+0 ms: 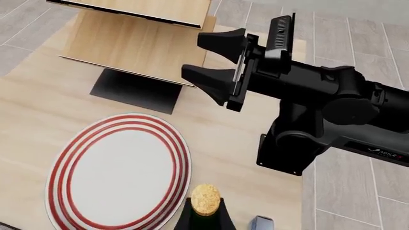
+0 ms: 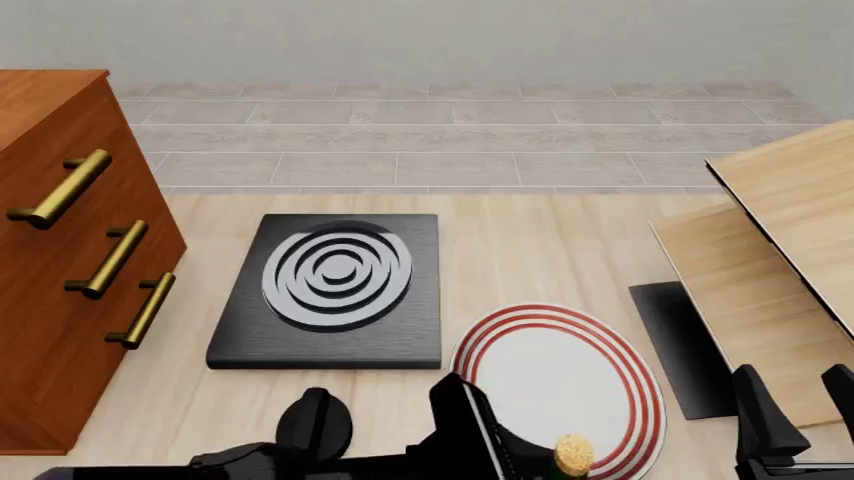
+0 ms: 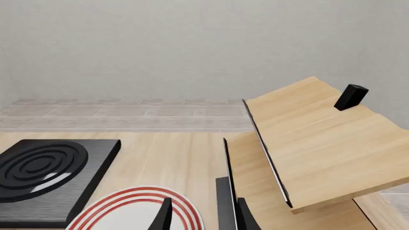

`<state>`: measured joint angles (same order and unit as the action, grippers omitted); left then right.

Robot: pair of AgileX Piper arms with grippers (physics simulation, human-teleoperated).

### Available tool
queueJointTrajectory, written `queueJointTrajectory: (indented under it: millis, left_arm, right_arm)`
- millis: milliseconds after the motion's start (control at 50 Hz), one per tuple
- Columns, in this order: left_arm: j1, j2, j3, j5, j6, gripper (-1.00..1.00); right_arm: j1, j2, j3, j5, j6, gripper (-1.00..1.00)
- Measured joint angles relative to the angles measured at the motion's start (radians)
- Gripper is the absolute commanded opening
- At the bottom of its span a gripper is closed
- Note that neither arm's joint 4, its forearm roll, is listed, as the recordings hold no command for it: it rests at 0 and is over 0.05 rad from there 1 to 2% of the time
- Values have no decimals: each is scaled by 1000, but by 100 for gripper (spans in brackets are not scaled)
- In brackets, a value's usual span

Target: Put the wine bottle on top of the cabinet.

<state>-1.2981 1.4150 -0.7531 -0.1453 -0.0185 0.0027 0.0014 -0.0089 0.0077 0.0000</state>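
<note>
While the cabinet (image 2: 60, 250) waits at the far left with its flat top bare, the left end effector (image 2: 487, 445) sits low at the near edge, apparently around the wine bottle (image 2: 574, 455), of which only the cork shows beside the red-ringed plate (image 2: 567, 375); I cannot tell its grip. The right end effector (image 2: 801, 415) hovers open and empty, clear of the way.

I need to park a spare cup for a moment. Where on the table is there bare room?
Bare wood lies behind the black hob and the striped plate, toward the table's far edge, and between hob and cabinet. The near edge is crowded: bottle, both arms; pale wooden panels fill the right.
</note>
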Motion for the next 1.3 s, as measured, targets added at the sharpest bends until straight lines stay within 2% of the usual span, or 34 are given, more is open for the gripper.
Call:
queueJointTrajectory:
  millis: [600,920,1300]
  left_arm:
    - [32,-91,-110,150,-12,-100]
    - [116,-132,-166,267,-50,-100]
    - [206,-202,-199,356,10,-100]
  right_arm:
    - [0,0,0,-1,0,100]
    - [0,0,0,0,0,100]
    - [0,0,0,0,0,100]
